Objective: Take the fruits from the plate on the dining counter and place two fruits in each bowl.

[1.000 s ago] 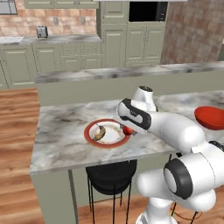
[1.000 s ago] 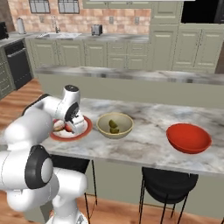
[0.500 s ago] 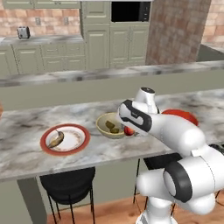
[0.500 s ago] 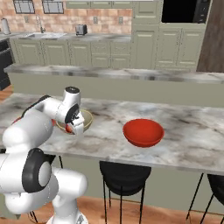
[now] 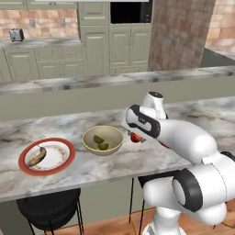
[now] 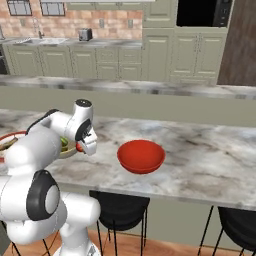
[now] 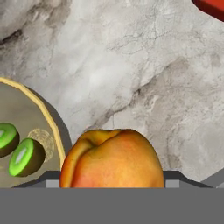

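Our jaws grip the peach (image 7: 113,158) above the tabletop (image 5: 137,160), between the tan bowl (image 5: 103,139) with two kiwi halves (image 5: 103,146) and the red bowl (image 6: 141,155).

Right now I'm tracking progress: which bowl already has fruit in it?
The pale yellow-tan bowl, next to the plate; two green fruits lie inside. The red bowl looks empty.

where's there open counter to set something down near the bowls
Bare marble lies between the yellow bowl and the red bowl, and right of the red bowl. Crowded: plate and yellow bowl sit close, the gripper holding the orange-red fruit beside them.
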